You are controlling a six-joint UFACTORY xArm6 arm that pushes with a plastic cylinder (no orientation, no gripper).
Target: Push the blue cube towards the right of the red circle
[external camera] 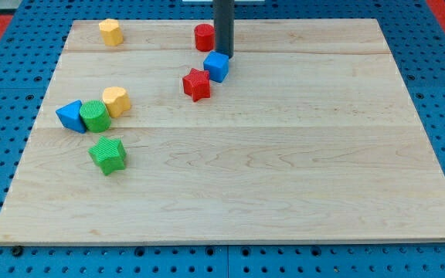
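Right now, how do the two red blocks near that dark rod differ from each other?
The red circle is a round cylinder; the red star has pointed arms. The red circle sits near the view's top edge of the board, just left of my tip; the red star lies lower, below the tip. The red star touches the blue cube; the red circle stands apart from it. Both share the same red and a similar size.

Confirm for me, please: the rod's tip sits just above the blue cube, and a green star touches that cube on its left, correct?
Not quite. In the camera view my tip does sit just above the blue cube, but the star touching the cube's left side is a red star, not green. The green star lies far off toward the view's left.
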